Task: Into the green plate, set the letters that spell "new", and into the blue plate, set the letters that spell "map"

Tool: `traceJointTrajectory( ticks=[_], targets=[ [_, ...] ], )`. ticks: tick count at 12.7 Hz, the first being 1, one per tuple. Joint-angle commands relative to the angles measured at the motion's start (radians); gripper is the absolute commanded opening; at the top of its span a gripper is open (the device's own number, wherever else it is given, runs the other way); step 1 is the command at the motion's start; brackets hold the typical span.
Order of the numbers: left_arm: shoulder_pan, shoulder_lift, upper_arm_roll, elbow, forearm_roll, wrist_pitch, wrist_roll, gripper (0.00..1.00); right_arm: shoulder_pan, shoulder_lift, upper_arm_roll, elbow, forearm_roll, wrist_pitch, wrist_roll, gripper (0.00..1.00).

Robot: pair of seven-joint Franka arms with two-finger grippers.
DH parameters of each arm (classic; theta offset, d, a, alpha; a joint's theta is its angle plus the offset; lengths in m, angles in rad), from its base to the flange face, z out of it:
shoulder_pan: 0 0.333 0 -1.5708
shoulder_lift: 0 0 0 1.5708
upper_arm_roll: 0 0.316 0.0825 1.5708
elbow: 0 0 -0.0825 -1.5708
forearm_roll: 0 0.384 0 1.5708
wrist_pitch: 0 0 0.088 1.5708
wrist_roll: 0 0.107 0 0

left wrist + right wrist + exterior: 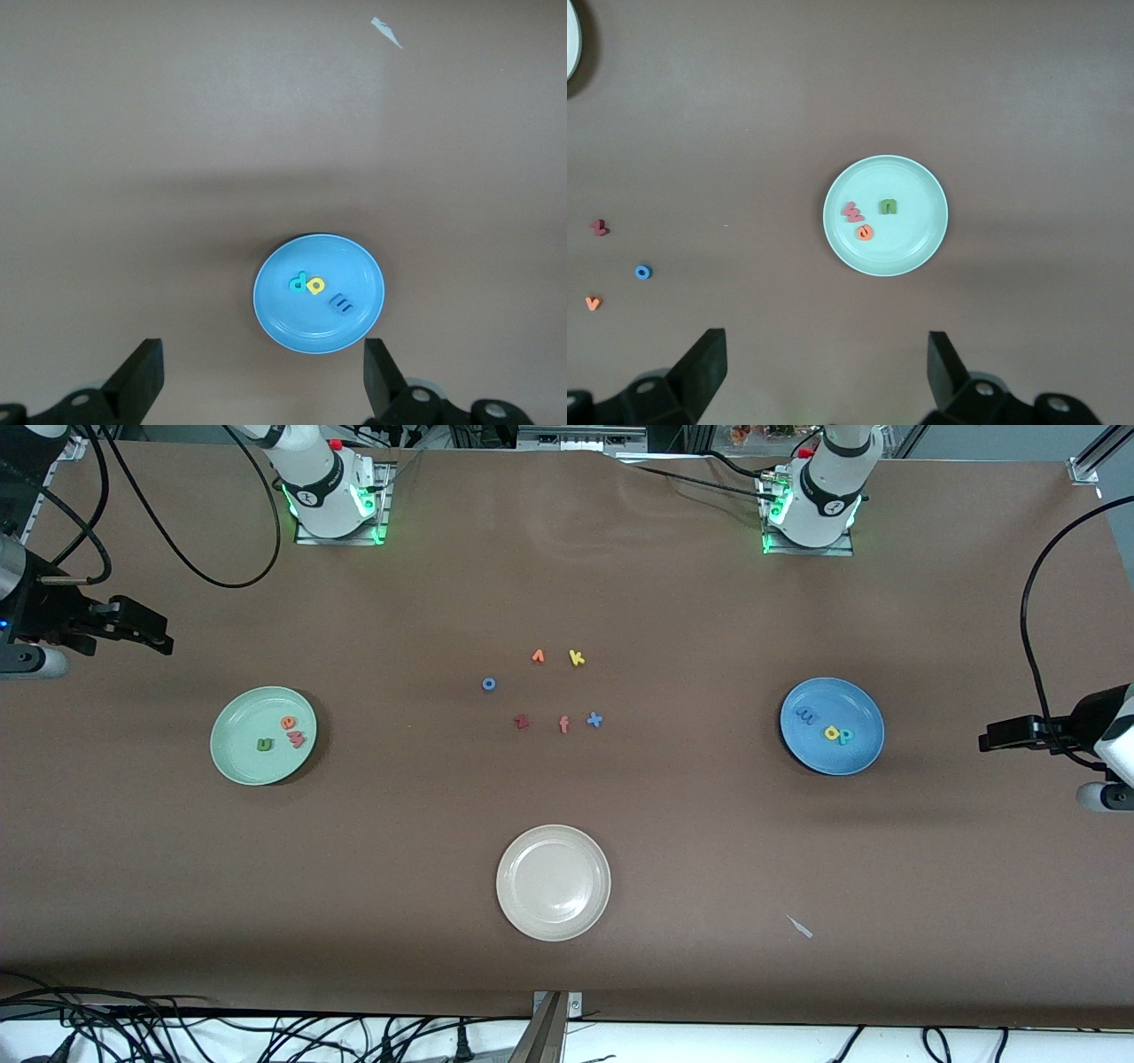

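The green plate lay on the brown surface toward the right arm's end, and in it sat the olive-green n, the orange e and the pinkish-red w, the e and w touching and the n just beside them. The blue plate lay toward the left arm's end, holding the light blue m, the yellow a and the teal-green p; the a and p touched, the m lay a little apart. Between the two plates, in the middle of the surface, loose letters were scattered: an orange v, a yellow k, a blue o, a dark red z, a salmon f and a blue x. A cream-white plate rested nearer to the front camera than these letters. The right pincer hung released, its fingers spread wide and grasping nothing, over the bare surface at the right arm's end beside the green plate. The left pincer hung likewise released and empty, over the surface at the left arm's end beside the blue plate.
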Motion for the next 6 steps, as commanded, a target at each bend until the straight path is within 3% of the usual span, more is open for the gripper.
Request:
traceJointTrajectory(
  ticks=[1, 4, 6],
  targets=[
    [-0.095, -0.055, 0.103, -0.087, -0.036, 0.04, 0.027, 0.99, 0.0, 0.008, 0.003, 0.024, -0.009, -0.006, 0.011, 1.0],
    [-0.101, -0.14, 0.111, -0.237, -0.052, 0.179, 0.038, 0.99, 0.0, 0.008, 0.003, 0.024, -0.009, -0.006, 0.011, 1.0],
    [-0.088, -0.142, 0.104, -0.245, -0.052, 0.2, 0.051, 1.0, 0.0, 0.006, 0.003, 0.024, -0.009, -0.006, 0.011, 1.0]
  ],
)
